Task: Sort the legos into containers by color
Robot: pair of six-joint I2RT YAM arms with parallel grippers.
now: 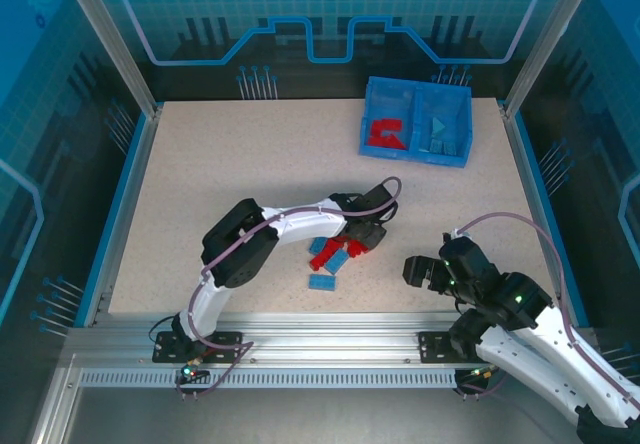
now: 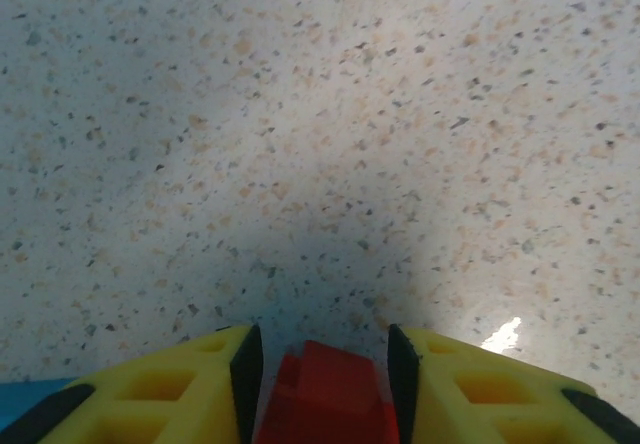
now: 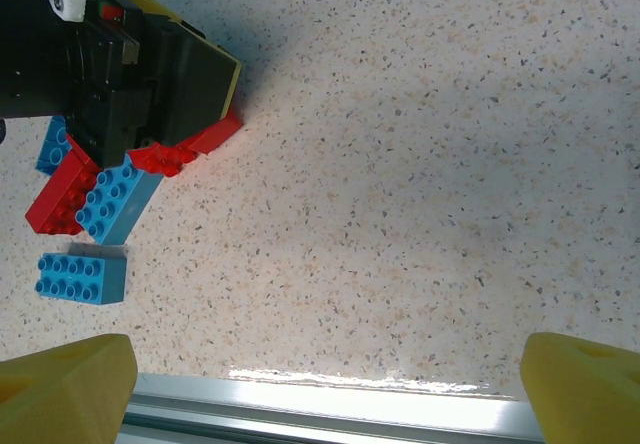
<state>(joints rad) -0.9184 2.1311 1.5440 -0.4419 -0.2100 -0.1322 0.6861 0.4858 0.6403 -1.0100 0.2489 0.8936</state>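
Observation:
My left gripper [image 1: 357, 247] [image 2: 318, 349] is down at the table, its black pads pressed close on either side of a red lego [image 2: 325, 394] [image 3: 190, 144]. Beside it lie a red lego [image 1: 327, 252] [image 3: 60, 196] and three light blue legos [image 1: 335, 261] [image 3: 115, 202], [image 1: 322, 282] [image 3: 80, 276]. The blue bin [image 1: 415, 156] stands at the back right. Its left compartment holds red legos [image 1: 385, 132] and its right one holds blue legos [image 1: 440, 136]. My right gripper [image 1: 425, 271] [image 3: 330, 374] hovers open over bare table near the front edge, nothing between its fingers.
A metal rail [image 3: 330, 404] runs along the table's near edge just under my right gripper. Blue-edged walls [image 1: 125, 184] border the speckled tabletop left and right. Open tabletop lies between the pile and the bin.

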